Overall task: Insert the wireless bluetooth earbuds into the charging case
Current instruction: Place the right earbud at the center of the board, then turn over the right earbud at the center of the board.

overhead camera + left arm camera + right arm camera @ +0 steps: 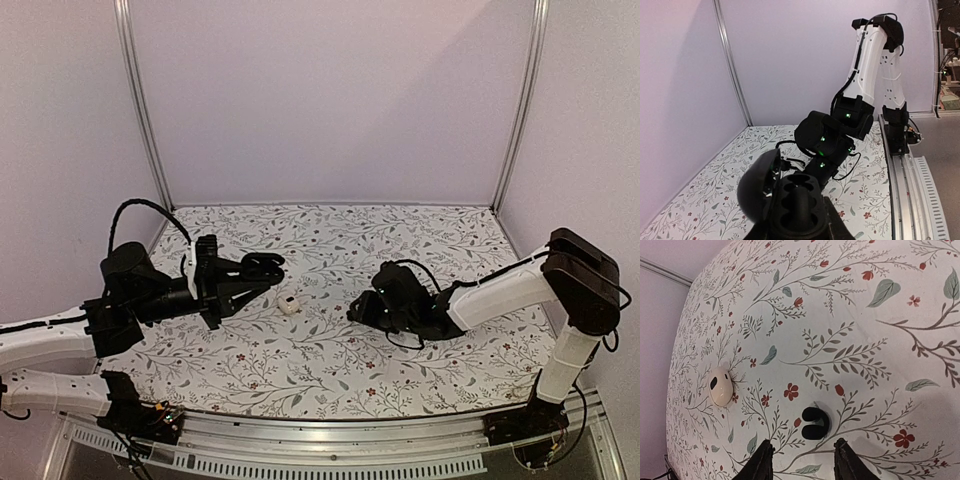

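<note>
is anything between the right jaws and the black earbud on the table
Nothing visible: the black earbud lies on bare cloth just ahead of the right gripper, jaws open. The white case sits off to one side.

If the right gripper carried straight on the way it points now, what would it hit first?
Probably the black earbud, lying on the table just ahead of the right gripper, in line with its open gap.

Ahead of the right claw (802, 444), bare cloth (865, 315) rings the earbuds (814, 423); the white case (720, 386) lies well aside.
</note>
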`<state>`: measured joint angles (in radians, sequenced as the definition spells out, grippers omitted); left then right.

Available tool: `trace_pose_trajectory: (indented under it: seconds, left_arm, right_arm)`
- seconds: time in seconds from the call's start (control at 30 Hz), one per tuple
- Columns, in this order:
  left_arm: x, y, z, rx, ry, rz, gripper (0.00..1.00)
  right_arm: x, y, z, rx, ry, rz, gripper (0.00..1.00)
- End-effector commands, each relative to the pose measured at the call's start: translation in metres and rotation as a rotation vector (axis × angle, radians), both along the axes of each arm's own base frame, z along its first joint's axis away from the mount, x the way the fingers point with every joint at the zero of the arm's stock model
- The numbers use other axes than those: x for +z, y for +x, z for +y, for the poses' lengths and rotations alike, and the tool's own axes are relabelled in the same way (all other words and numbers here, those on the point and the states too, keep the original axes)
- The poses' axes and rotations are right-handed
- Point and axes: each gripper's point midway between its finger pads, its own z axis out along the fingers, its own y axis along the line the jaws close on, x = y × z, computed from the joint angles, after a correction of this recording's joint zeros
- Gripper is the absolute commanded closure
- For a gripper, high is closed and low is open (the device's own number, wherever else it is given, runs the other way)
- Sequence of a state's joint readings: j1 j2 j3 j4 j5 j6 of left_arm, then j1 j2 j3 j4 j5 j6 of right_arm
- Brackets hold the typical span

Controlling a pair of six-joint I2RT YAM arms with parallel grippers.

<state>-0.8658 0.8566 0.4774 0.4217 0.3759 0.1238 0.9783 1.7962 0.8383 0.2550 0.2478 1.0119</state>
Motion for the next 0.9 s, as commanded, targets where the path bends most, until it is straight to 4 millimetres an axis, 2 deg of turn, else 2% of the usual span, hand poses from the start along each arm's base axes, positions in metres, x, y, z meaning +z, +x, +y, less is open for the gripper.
trace_pose_trajectory:
  seconds: [0.0,0.1,0.3,0.37,0.57,0.67,0.87]
  left_arm:
    - [0.0,0.004,0.003,0.018,-0.001,-0.014,1.0]
    - [0.0,0.005,0.003,0.018,-0.002,-0.012,1.0]
    - [0.0,0.004,0.003,0.018,-0.001,-0.011,1.0]
    - [0.0,0.005,0.004,0.023,-0.002,-0.012,1.0]
    - [0.0,0.004,0.004,0.023,-0.003,-0.018,1.0]
    - [0.0,0.005,0.004,0.022,-0.001,-0.017,1.0]
    - [-0.001,0.005,0.005,0.024,-0.002,-0.018,1.0]
  right_arm:
    - [0.004,0.009,-0.025,-0.006,-0.052,-0.024,0.55]
    - [-0.004,0.015,-0.023,0.019,-0.06,0.002,0.52]
    - [-0.01,0.013,-0.003,0.103,-0.01,0.029,0.53]
    - [-0.014,0.014,-0.005,0.092,-0.023,0.032,0.57]
    - [-0.03,0.016,-0.016,0.056,-0.104,0.059,0.8]
    - [-0.033,0.015,-0.013,0.067,-0.097,0.062,0.79]
    - [-0.031,0.012,0.011,0.157,-0.016,0.056,0.8]
